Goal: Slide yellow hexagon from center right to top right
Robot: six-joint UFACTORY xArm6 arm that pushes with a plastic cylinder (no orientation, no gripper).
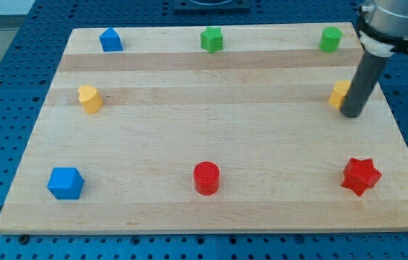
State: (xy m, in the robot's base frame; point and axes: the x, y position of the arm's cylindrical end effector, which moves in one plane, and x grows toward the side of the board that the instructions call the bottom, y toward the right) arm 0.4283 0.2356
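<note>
One upright rod — my tip (pixel 352 114) against yellow hexagon (pixel 339 94)

The wooden counter (pixel 211 137) carries 8 blocks, and my tip (pixel 352 114) rests on it near the view's right edge. The yellow hexagon (pixel 339 94) sits just left of my tip, partly hidden by the rod (contact unclear). A green cylinder (pixel 329 39) lies above it, a red star (pixel 361 175) below. Far to the left are a red cylinder (pixel 206 178), green star (pixel 211 39), blue house-shaped block (pixel 110 40), yellow block (pixel 89 99) and blue cube (pixel 66 183).
</note>
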